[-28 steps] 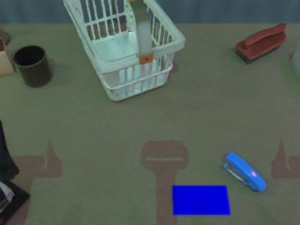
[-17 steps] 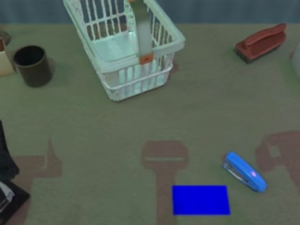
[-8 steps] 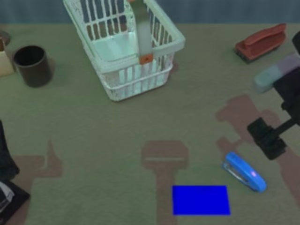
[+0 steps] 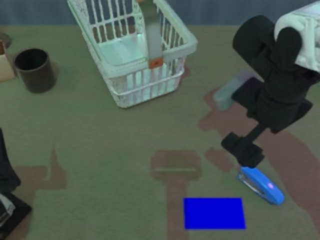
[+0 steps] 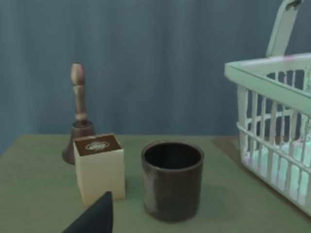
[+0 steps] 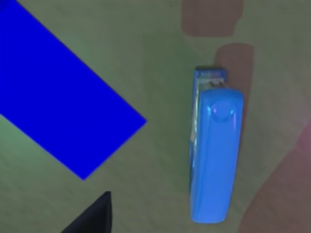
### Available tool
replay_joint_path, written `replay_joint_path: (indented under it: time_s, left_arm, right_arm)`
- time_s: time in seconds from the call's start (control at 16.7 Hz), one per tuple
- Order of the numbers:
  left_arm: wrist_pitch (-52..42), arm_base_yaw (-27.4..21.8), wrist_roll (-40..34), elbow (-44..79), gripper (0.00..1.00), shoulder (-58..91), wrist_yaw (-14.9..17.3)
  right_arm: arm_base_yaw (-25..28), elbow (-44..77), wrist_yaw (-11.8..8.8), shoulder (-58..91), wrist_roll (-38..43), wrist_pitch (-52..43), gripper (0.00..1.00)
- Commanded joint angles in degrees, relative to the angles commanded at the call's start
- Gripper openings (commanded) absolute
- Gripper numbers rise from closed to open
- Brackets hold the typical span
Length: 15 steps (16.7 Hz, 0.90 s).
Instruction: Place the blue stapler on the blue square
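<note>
Lying flat just right of the blue square [image 4: 214, 213], the blue stapler [image 4: 261, 185] is overhung by the right gripper [image 4: 243, 150]; finger spacing cannot be told. The basket [image 4: 131, 47] and dark cup [image 4: 34, 69] hold nothing visible.

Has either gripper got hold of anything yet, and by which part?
Nothing is held. The stapler lies on the table beside the square, with the right gripper above its end. The left arm is parked at the table's left edge.

Table [image 4: 100, 150] was olive-green with brown shadows; a blue-grey vertically ribbed wall [image 5: 146, 63] ran behind its far edge.
</note>
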Motion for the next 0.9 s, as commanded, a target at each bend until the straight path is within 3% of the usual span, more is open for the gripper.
replay_joint_path:
  time_s: [0.48,0.9]
  left_arm:
    - [0.0,0.0,0.0,0.0,1.00,0.0,0.0]
    - [0.0,0.0,0.0,0.0,1.00,0.0,0.0]
  right_arm:
    - [0.1,-0.1,0.0,1.0,-0.1,0.6,1.00]
    - [0.4,-9.7,0.0,7.6,0.1,17.2,1.00]
